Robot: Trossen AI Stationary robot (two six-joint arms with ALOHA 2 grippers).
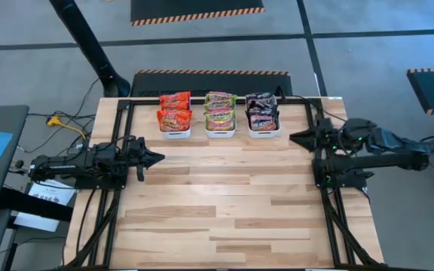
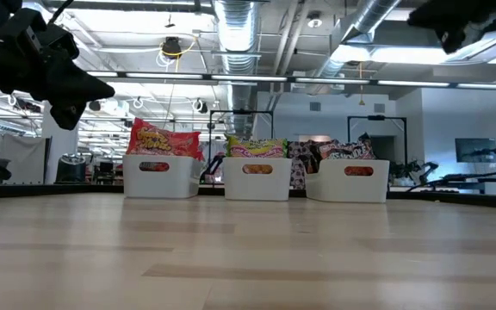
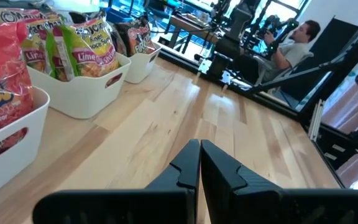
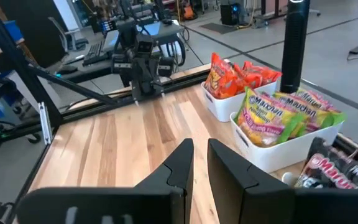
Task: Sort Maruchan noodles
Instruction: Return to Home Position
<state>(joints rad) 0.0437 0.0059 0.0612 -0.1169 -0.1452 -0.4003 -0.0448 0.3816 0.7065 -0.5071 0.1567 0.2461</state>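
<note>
Both grippers, left (image 1: 157,158) pressed together and right (image 1: 295,138) slightly parted, hold nothing; swinging forward could topple overfilled red-orange packets (image 1: 175,110).

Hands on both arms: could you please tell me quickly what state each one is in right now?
Left hand: closed, holding nothing, at the table's left edge.
Right hand: slightly open, holding nothing, at the table's right edge.

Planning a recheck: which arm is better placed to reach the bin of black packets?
Right. The right claw sits nearest the black-packet bin; the left claw waits across the table, by the red-packet bin.
</note>
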